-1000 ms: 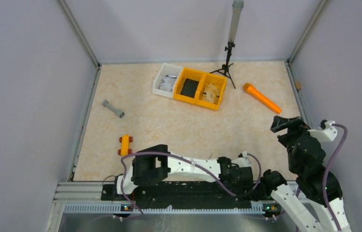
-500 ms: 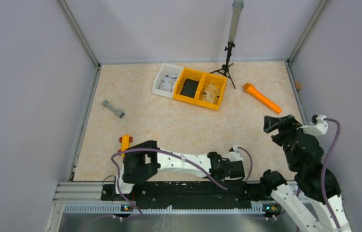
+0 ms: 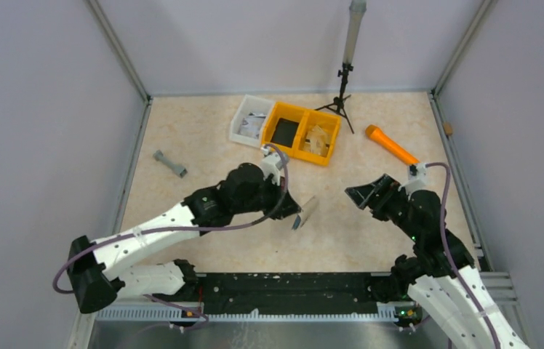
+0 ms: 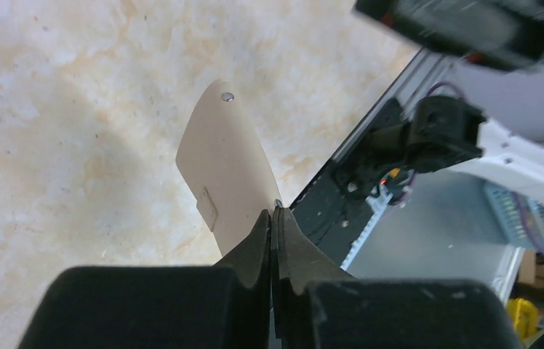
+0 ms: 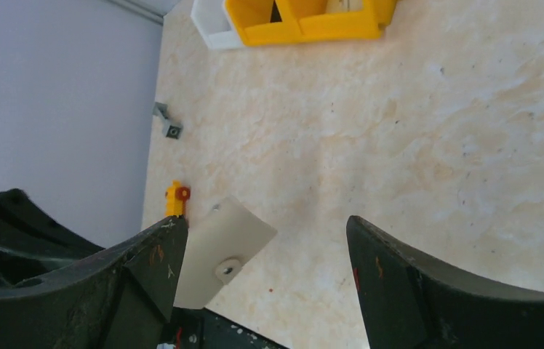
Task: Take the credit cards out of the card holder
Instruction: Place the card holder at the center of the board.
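1. left gripper — fingers pressed together, pinching one edge of the card holder.
2. the card holder's tan face, with a small stud near its far end, shows in the left wrist view. it is tilted over the table.
3. seen from above, the card holder is just off the table's centre at 5 o'clock.
4. right gripper — jaws spread wide, nothing between them. it is near the card holder at its 3 o'clock, not touching it.
5. yellow bin at 12 o'clock, with the white bin against its 9 o'clock side.
6. orange stick at 2 o'clock; grey piece at 10 o'clock.
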You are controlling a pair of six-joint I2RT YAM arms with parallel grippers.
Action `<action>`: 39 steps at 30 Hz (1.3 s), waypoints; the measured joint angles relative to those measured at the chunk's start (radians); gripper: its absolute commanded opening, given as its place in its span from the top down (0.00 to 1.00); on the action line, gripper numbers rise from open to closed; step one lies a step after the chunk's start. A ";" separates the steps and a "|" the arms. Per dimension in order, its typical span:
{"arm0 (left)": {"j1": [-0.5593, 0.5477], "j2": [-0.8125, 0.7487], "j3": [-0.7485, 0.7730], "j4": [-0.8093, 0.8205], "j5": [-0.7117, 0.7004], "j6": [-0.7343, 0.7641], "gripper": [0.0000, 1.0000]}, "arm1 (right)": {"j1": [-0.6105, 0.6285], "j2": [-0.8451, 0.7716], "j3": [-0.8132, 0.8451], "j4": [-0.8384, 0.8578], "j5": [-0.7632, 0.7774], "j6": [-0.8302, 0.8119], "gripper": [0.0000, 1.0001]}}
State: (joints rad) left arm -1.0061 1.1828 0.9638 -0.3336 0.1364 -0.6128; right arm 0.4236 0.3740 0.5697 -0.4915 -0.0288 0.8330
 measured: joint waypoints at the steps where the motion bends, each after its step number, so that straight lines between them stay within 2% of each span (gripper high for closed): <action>1: 0.032 -0.049 -0.026 0.040 0.026 -0.012 1.00 | 0.000 0.014 -0.027 0.030 -0.028 0.042 0.15; 5: 0.131 -0.164 -0.101 0.147 0.095 -0.064 1.00 | 0.000 0.049 -0.129 0.165 -0.103 0.202 0.14; 9: 0.220 -0.188 -0.136 0.241 0.167 -0.130 1.00 | 0.000 0.058 -0.257 0.375 -0.179 0.388 0.11; 13: 0.244 -0.169 -0.136 0.300 0.197 -0.184 1.00 | 0.002 0.071 -0.297 0.504 -0.208 0.504 0.07; 17: 0.249 -0.126 -0.135 0.341 0.231 -0.225 1.00 | 0.011 0.083 -0.296 0.575 -0.216 0.553 0.07; 22: 0.250 -0.041 -0.140 0.372 0.287 -0.259 1.00 | 0.014 0.109 -0.237 0.447 -0.170 0.535 0.07; 26: 0.250 0.000 -0.231 0.472 0.315 -0.310 1.00 | 0.014 0.140 -0.151 0.324 -0.116 0.481 0.07; 34: 0.266 0.060 -0.343 0.497 0.312 -0.346 1.00 | 0.014 0.185 -0.166 0.278 -0.107 0.440 0.07; 39: 0.356 0.060 -0.393 0.500 0.300 -0.328 1.00 | 0.014 0.203 -0.170 0.254 -0.103 0.413 0.07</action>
State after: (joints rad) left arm -0.6502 1.2423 0.5709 0.1661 0.4366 -0.9413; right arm 0.4381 0.5774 0.3996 -0.2371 -0.1318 1.2461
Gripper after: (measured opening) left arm 0.004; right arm 0.928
